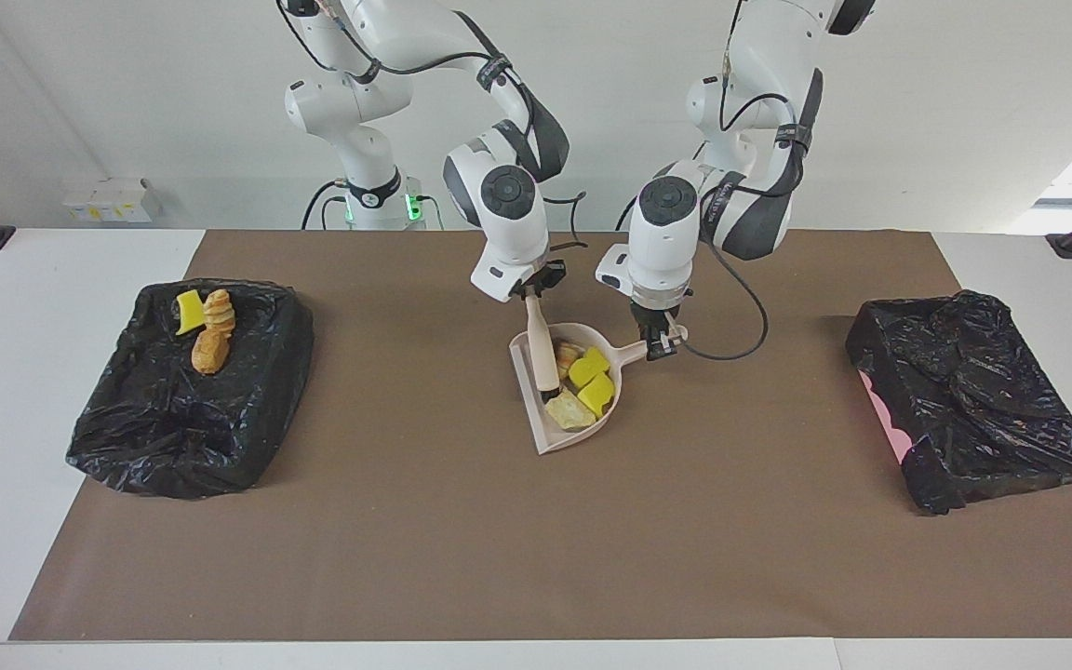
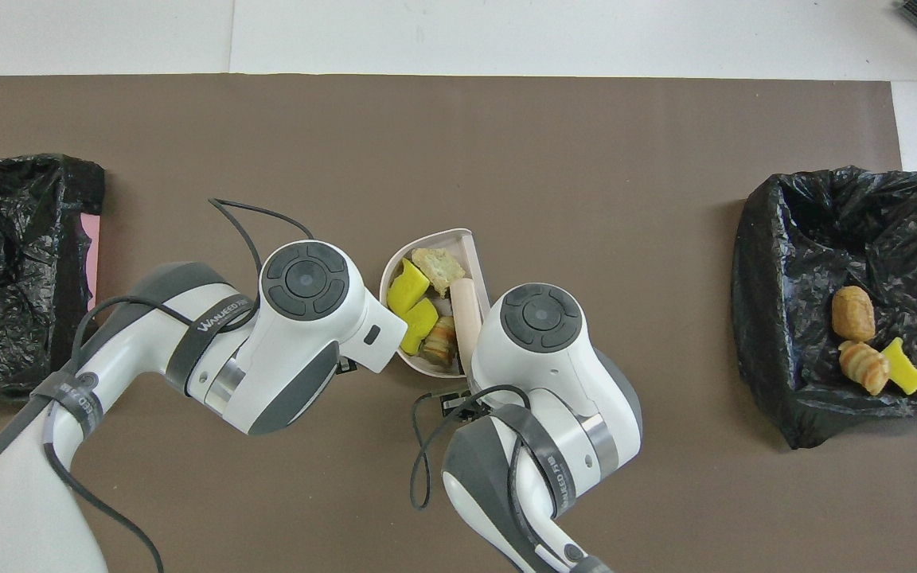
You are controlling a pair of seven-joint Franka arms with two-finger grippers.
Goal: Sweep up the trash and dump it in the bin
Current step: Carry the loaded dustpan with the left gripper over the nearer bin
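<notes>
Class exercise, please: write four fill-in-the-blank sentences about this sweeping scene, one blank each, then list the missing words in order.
1. The right gripper is shut on the handle of the ____.
2. The left gripper is shut on the handle of the ____.
3. The number of trash bits lying in the dustpan is ____.
4. The bin toward the right arm's end of the table holds ____ trash bits.

Missing words: brush; dustpan; four; three

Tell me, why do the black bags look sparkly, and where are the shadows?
Facing view: light glints off the crinkly bag holding trash, and off the other bag; a soft shadow lies beside the dustpan. Overhead view: the same shine on both bags, and the arms hide most of the brush.
</notes>
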